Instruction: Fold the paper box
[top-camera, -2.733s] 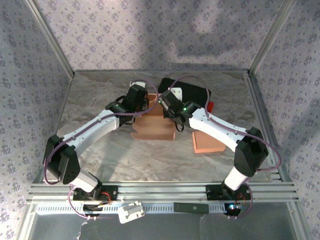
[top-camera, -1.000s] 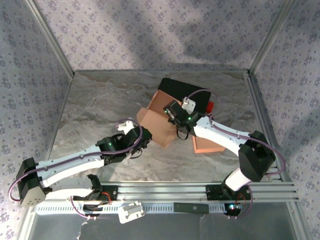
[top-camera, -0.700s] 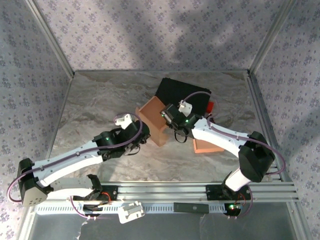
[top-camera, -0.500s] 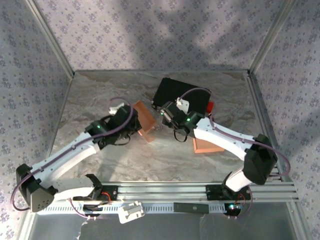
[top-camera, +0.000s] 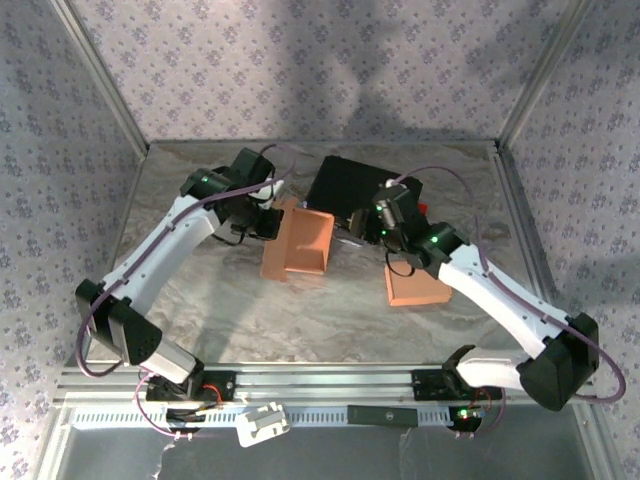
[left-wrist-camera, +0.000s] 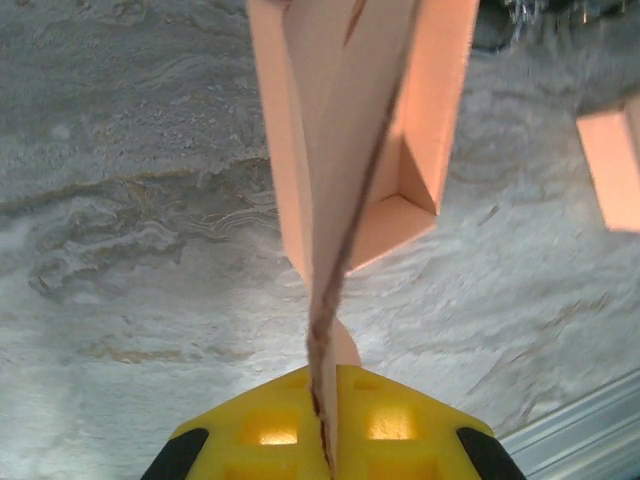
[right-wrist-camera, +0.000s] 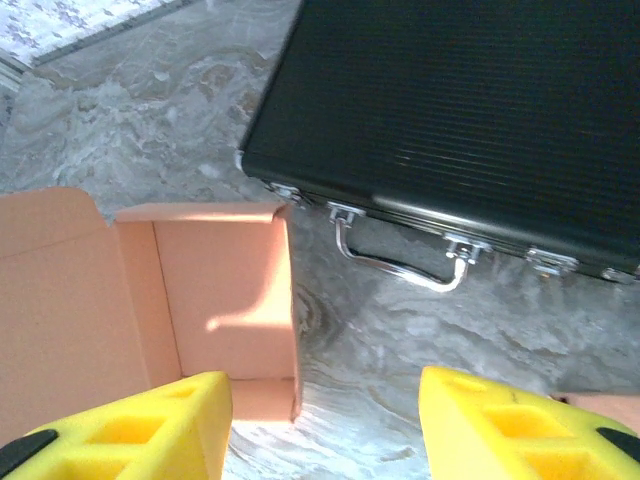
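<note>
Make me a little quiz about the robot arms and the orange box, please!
1. True or false: the right fingers are open and hold nothing.
2. What do the left fingers pinch? A: a flap of the paper box. B: the handle of a case. C: nothing.
3. Fill in: the flat cardboard piece lies ___ to the arms' bases than the black case does.
Key: 1 true; 2 A; 3 nearer.
</note>
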